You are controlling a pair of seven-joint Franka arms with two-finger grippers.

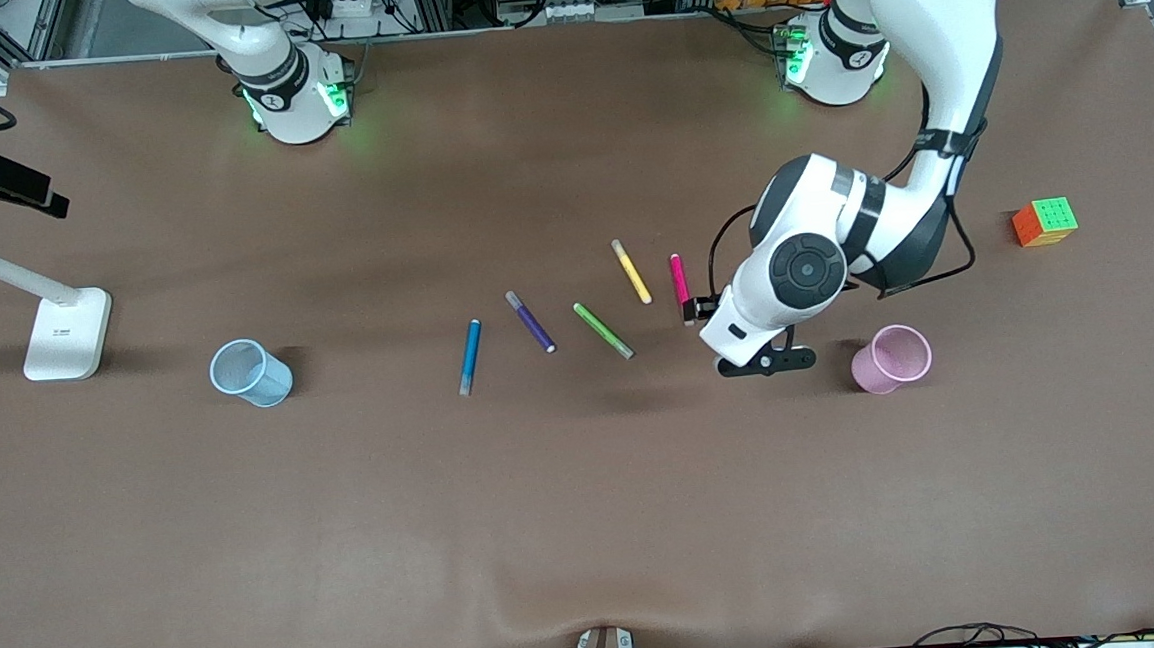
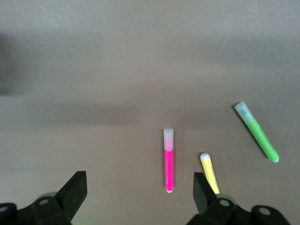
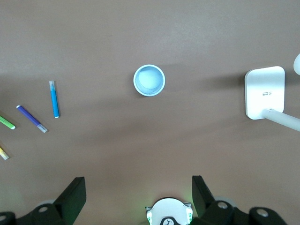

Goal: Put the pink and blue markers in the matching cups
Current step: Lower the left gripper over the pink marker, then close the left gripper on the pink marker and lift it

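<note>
The right gripper point(image 3: 136, 197) is waiting high above the blue cup point(image 1: 250, 373), jaws spread, empty. The left gripper point(image 2: 138, 199), spread wide, is hovering just short of the pink marker point(image 1: 679, 285); it should center before descending, avoiding the yellow marker point(image 1: 631, 272).

Front camera high, facing robots; wrist cameras look straight down.

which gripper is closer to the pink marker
Left. The left gripper hangs open just above the pink marker; the right gripper, also open, waits high above the blue cup.
</note>
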